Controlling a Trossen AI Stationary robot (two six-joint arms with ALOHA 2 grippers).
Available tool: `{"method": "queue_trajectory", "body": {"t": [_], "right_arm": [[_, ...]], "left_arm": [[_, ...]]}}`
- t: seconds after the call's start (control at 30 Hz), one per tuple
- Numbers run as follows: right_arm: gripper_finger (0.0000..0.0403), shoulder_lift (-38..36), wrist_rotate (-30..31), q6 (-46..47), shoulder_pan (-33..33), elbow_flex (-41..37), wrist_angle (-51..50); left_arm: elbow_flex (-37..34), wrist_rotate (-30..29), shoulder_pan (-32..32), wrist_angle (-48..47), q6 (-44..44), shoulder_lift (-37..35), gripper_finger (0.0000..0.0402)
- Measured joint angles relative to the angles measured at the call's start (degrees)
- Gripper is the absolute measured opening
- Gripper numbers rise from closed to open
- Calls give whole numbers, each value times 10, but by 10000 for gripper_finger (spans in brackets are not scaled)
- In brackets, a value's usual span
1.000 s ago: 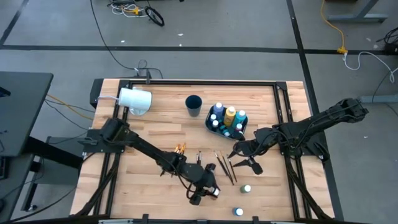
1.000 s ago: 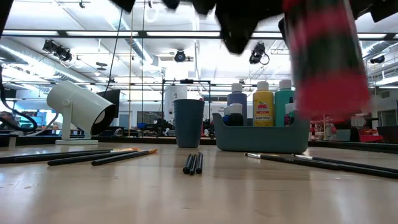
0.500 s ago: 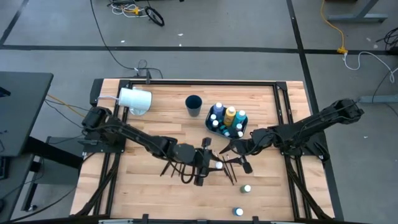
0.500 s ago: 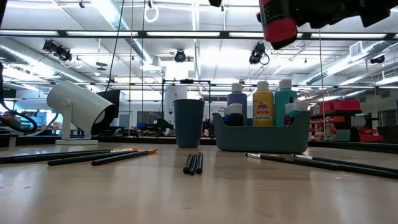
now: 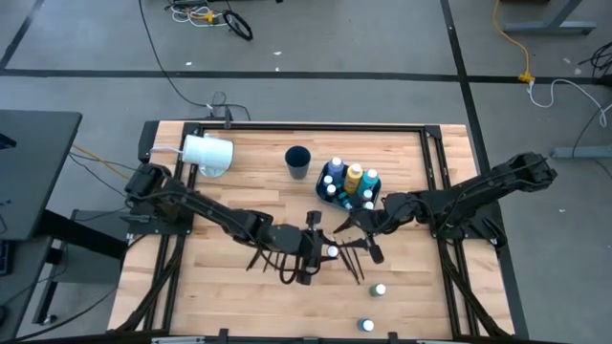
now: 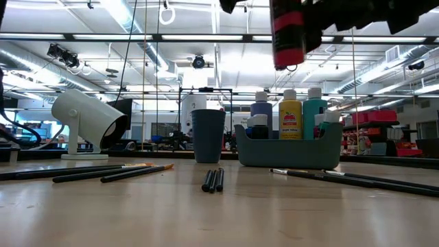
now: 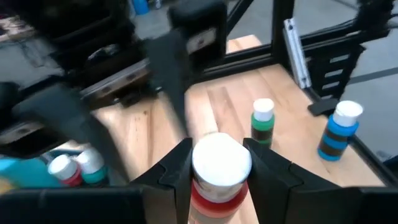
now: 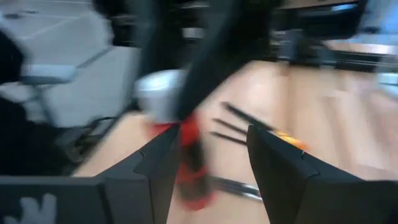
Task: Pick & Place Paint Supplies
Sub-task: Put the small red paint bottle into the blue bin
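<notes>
mid-transfer: red bottle carried in the air toward the caddy, drop-off not yet done.
high view: left gripper (image 5: 320, 250) is mid-table with a white cap showing; right gripper (image 5: 356, 232) sits just beside it, near the caddy (image 5: 375, 201); brushes (image 5: 349, 256) lie under both. low view: red paint bottle (image 6: 288, 34) hangs well clear of the table, which the top-down shot can't show. left wrist view: fingers (image 7: 169, 169) clamp the red bottle on both sides; green bottle (image 7: 262, 122) and blue bottle (image 7: 339, 129) wait on the wood. right wrist view: jaws spread, nothing between them, blurred. next, i'd guess: carry it over a free caddy slot, lower, release, or a handover.
</notes>
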Motion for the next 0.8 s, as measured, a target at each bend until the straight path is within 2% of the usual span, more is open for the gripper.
{"method": "queue_trajectory", "body": {"t": [0.13, 0.43, 0.7, 0.8], "right_arm": [[190, -1, -40, 16, 0, 0, -6], [190, -2, -15, 1, 0, 0, -4], [190, -1, -3, -24, 0, 0, 16], [190, -2, 1, -33, 0, 0, 20]], "left_arm": [[0, -38, -6, 2, 8, 0, 126], [-1, -54, -3, 70, 38, 0, 134], [-1, -82, -3, 84, 46, 0, 128], [-1, -90, -3, 100, 51, 0, 138]]}}
